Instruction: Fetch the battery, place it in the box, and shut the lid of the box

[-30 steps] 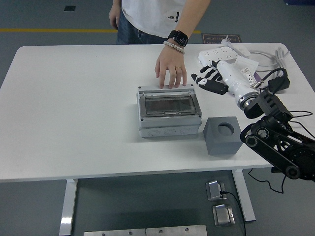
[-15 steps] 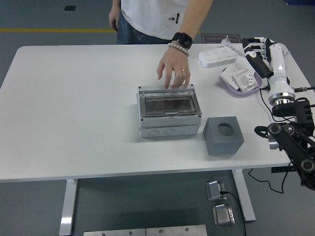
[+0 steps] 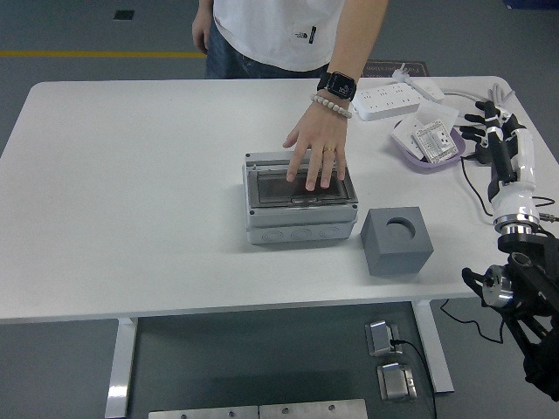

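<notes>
a person's hand (image 3: 316,150) is laid flat on the closed clear lid of the grey box (image 3: 300,198), in the middle of the white counter (image 3: 131,192). a grey cube (image 3: 396,241) is placed just right of it. the battery cannot be made out. white socket plates are held in a purple tray (image 3: 425,142) beside the power strip (image 3: 397,98). the right hand (image 3: 491,131) is raised near the tray, well apart from the box, fingers spread and gripping nothing.

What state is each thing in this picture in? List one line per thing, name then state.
Box: lid down, a person's hand flat on it.
Grey block: upright on the table, top hole empty.
Purple tray: holds a white item.
Power strip: lying flat.
Right hand: raised at the table's right edge, fingers open, holding nothing.
</notes>
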`<action>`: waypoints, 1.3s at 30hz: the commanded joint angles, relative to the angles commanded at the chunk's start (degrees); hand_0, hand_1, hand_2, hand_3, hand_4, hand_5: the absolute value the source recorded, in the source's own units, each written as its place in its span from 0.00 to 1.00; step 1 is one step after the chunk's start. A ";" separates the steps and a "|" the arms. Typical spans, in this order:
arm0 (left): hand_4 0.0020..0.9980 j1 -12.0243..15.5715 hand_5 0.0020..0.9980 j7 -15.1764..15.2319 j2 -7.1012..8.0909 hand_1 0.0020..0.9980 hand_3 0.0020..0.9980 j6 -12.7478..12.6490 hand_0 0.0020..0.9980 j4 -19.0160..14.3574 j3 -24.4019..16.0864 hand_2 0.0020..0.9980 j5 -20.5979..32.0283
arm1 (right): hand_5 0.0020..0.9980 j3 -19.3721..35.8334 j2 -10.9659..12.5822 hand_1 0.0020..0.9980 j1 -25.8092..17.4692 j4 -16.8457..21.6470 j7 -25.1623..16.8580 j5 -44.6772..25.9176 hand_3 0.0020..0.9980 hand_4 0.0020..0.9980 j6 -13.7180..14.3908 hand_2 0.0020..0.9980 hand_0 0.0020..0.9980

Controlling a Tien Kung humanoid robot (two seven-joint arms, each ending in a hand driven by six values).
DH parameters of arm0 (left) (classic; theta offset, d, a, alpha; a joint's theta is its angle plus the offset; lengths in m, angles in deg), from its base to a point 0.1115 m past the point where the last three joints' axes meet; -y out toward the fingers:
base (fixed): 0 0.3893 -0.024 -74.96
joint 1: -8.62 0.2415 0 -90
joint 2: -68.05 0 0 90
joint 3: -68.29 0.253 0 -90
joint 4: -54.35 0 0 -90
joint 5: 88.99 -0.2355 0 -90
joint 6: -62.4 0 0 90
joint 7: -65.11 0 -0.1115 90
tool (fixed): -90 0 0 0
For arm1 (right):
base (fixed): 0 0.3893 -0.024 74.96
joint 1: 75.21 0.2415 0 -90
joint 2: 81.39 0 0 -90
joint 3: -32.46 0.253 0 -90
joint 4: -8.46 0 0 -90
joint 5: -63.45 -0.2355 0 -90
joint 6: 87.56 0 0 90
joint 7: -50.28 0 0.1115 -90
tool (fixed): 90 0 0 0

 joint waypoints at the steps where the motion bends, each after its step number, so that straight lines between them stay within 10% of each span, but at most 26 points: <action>1: 0.00 -0.04 0.00 0.00 0.06 0.60 0.50 0.02 0.39 0.00 -0.01 0.53 -0.07 | 0.75 0.12 -0.16 0.56 -0.21 -0.09 -0.38 -1.57 0.66 0.79 -0.38 0.60 0.61; 39: 0.00 1.50 0.00 0.27 0.31 0.60 0.50 -0.96 0.39 0.00 -0.08 0.53 1.68 | 0.88 1.97 -0.62 0.58 -1.68 2.02 0.51 -7.02 0.68 0.87 -3.10 0.62 0.67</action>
